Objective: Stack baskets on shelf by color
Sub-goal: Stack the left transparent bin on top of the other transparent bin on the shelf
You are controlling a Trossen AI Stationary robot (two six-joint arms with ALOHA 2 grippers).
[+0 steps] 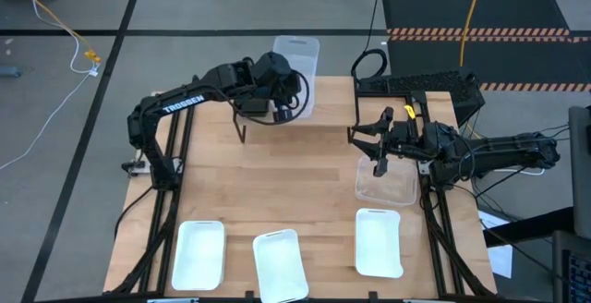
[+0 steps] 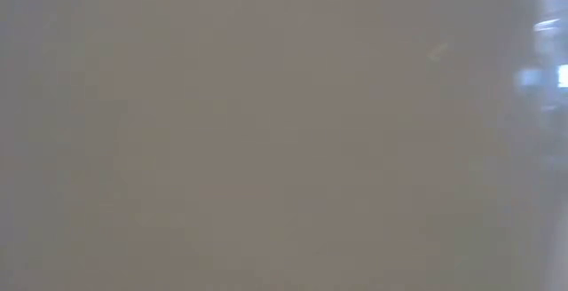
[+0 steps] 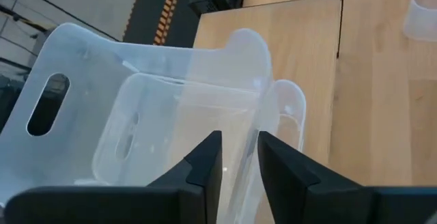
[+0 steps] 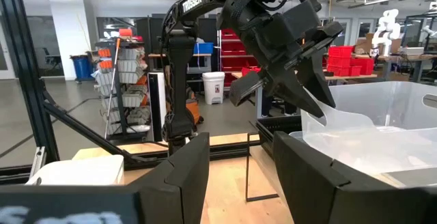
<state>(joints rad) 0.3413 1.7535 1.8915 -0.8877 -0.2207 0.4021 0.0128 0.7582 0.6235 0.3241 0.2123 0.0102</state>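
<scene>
My left gripper point(image 1: 284, 109) is opening on a clear basket point(image 1: 297, 63) around the middle of the shelf. In the left wrist view point(image 3: 239, 162) a second clear rim point(image 3: 293, 108) shows just outside the wall between the fingers. A black slotted basket point(image 1: 429, 83) sits at the shelf's left end. My right gripper point(image 1: 377, 151) is open and empty above the far end of another clear basket point(image 1: 386, 181), which rests on the table. The low view shows only grey blur. My left gripper has one wall of the clear basket point(image 3: 247, 125) between its two parted fingers, below the rim, at the basket's near end. One finger is inside the basket and one outside. The fingers slant down from above point(image 4: 307, 80). I cannot tell whether the basket rests on the shelf.
Three white baskets point(image 1: 199, 252) point(image 1: 280, 264) point(image 1: 379, 241) lie in a row along the table's near edge. The shelf's thin black legs point(image 1: 242, 135) stand on the table. Bare tabletop point(image 1: 277, 183) lies between the shelf and the white baskets.
</scene>
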